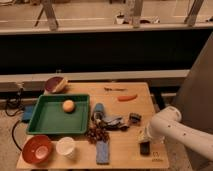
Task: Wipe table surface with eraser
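The gripper (145, 142) is seen low over the table surface (125, 107), near its 5 o'clock corner, at the end of the white arm (175, 131) that enters from 4 o'clock. The eraser (145, 148) lies directly under it, touching or nearly touching the tabletop; whether the fingers are closed on the block cannot be told.

At 11 o'clock from the gripper a small dark clip-like object (134, 118) is found, with a cluster of dark items (112, 121) beside it. A blue strip (102, 151) lies at 9 o'clock. Farther out, at 10 o'clock, a green tray (50, 120) holding an orange ball (68, 105) is seen. A white cup (66, 147) and an orange bowl (37, 149) sit near the table's 7 o'clock corner.
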`<state>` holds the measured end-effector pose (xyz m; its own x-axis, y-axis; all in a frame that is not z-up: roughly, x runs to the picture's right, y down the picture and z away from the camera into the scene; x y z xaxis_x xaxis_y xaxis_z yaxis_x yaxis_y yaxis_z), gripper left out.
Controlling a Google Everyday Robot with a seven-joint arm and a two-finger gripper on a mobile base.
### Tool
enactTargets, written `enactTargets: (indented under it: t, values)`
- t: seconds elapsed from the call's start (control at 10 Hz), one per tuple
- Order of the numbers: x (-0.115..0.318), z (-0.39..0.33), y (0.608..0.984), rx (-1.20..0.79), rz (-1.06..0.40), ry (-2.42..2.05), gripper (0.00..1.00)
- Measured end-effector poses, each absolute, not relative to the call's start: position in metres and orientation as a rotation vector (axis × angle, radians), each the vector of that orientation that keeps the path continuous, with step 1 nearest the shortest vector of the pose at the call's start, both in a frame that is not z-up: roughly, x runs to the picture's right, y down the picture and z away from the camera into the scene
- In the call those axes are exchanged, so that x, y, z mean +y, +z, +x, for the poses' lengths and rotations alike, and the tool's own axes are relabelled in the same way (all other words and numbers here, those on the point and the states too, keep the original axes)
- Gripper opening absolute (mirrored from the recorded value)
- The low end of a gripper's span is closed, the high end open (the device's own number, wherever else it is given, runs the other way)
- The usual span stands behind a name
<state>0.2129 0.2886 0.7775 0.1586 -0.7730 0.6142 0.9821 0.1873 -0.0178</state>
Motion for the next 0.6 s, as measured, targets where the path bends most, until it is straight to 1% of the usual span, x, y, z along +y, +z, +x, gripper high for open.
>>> enactTargets:
  t: [0.3,0.6]
  values:
    - [0.292,0.156,0.771,-0.586,-0.444,-1.398,0.00]
    - [0.308,0.133,0.746,-0.650,-0.436,-1.456,0.00]
